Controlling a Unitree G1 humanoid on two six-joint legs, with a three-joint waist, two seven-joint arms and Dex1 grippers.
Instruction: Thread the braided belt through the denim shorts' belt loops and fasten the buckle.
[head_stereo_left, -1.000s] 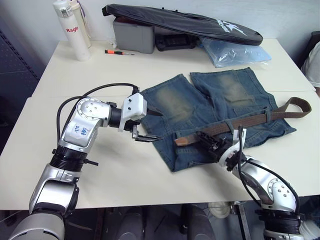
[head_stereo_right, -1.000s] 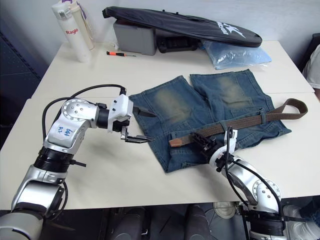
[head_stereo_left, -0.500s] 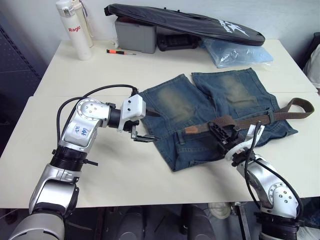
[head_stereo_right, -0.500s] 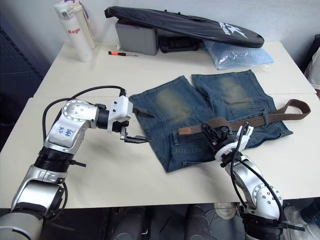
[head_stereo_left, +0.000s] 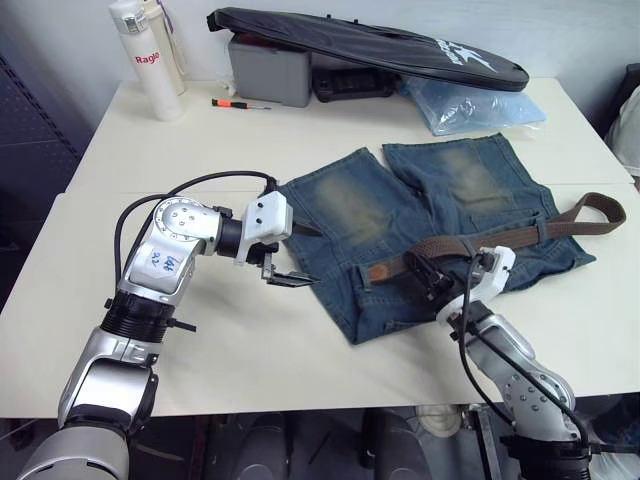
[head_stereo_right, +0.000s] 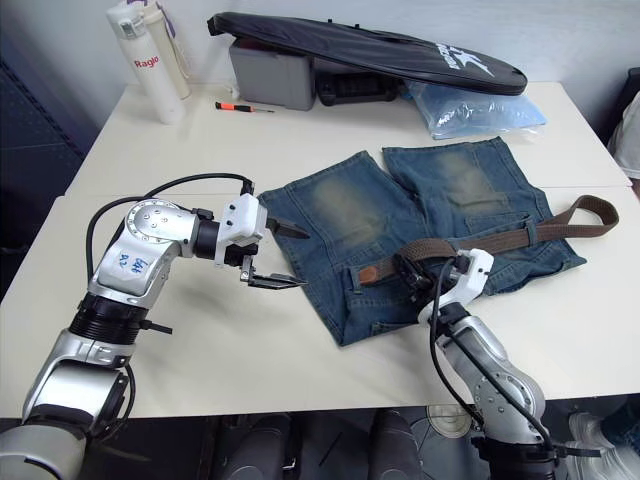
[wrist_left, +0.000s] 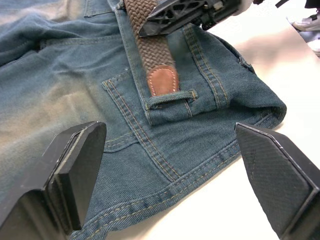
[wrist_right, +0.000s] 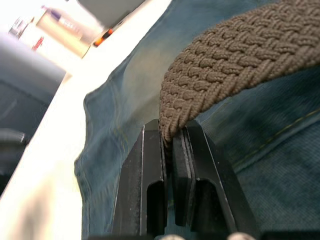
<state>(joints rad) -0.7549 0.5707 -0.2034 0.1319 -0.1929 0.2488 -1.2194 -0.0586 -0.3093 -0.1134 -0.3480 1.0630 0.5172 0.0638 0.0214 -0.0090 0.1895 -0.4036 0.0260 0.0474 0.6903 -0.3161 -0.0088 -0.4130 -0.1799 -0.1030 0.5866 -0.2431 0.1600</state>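
Right end effector (head_stereo_left: 425, 272): clenched on the braided belt (head_stereo_left: 470, 242) near its brown leather tip, after shifting slightly toward the right over the last second.
Belt tip (wrist_left: 162, 80): butted against one of the belt loops (wrist_left: 170, 97), not yet under it; it sat further left a second ago, so the feed was probably reset.
Left end effector (head_stereo_left: 295, 252): fingers spread, nothing held, unmoved beside the denim shorts (head_stereo_left: 400, 225).
Belt's far end: already through a loop, curling off the shorts onto the table (head_stereo_left: 150, 150).
Beyond: long black bag (head_stereo_left: 370, 45).
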